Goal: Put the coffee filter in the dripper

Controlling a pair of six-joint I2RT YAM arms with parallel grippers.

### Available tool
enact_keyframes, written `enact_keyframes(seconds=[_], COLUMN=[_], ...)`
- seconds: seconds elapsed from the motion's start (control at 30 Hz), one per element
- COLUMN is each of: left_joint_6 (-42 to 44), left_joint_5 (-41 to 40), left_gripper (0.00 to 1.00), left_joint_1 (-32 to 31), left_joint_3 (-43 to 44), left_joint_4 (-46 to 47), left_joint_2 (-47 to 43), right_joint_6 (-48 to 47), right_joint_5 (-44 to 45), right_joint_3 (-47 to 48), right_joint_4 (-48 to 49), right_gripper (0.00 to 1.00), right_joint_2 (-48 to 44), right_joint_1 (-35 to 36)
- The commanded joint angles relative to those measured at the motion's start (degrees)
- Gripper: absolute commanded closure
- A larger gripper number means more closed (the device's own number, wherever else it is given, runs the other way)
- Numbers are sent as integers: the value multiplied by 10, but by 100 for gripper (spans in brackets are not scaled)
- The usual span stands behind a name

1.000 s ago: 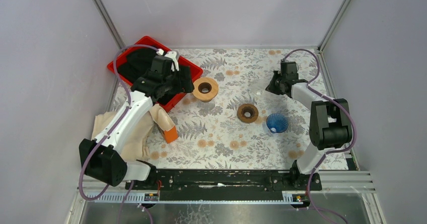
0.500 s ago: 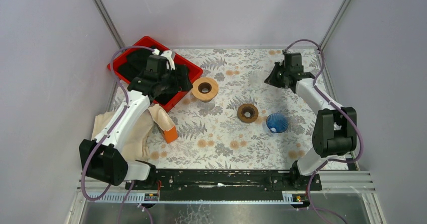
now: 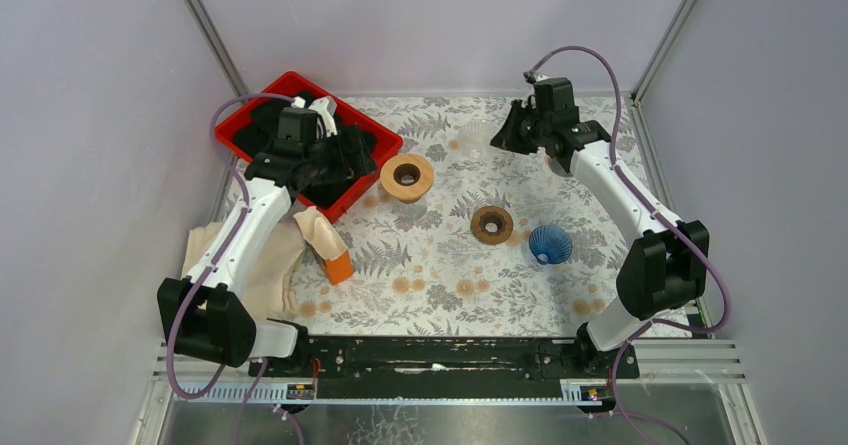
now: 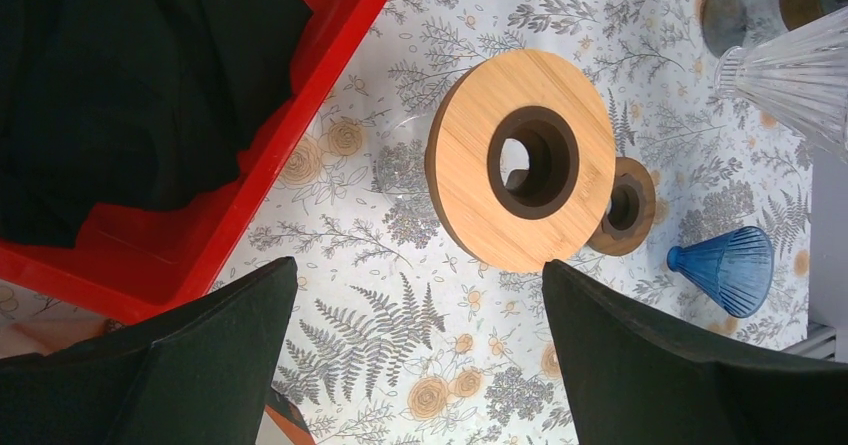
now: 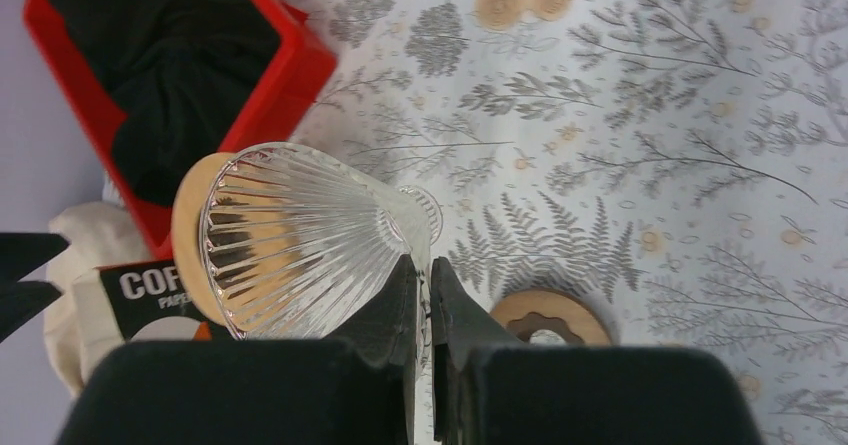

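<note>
Pale lilac walls [image 3: 430,25] box in a fern-printed tablecloth [image 3: 440,285]. At upper left the left gripper [image 4: 420,265] hangs spread wide beside the red tray [image 3: 255,99]. The filter packet [image 3: 328,248] stands lower left beside a beige cloth [image 3: 250,265]. At upper right the right gripper [image 5: 422,265] pinches the clear glass dripper [image 5: 300,235].

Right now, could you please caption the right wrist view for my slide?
Right gripper clamps a clear ribbed dripper, roughly upright over the floral table.
</note>
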Motion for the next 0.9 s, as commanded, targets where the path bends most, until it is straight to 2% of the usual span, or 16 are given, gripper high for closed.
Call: enact_keyframes(seconds=[0.0, 0.37, 0.87], left_joint_6=[-8, -12, -29], left_joint_5=[25, 34, 65], left_gripper=[0, 0, 0], left_joint_1=[8, 19, 49], left_joint_3=[-6, -8, -18], left_joint_4=[33, 35, 48], left_joint_2=[-1, -1, -5], right_joint_6=[11, 17, 14], right_joint_5=[-21, -40, -49], right_joint_3=[58, 133, 228], right_joint_4=[-9, -31, -63], right_gripper=[100, 100, 100], right_joint_2=[-7, 27, 117], right_joint_1=[32, 100, 173])
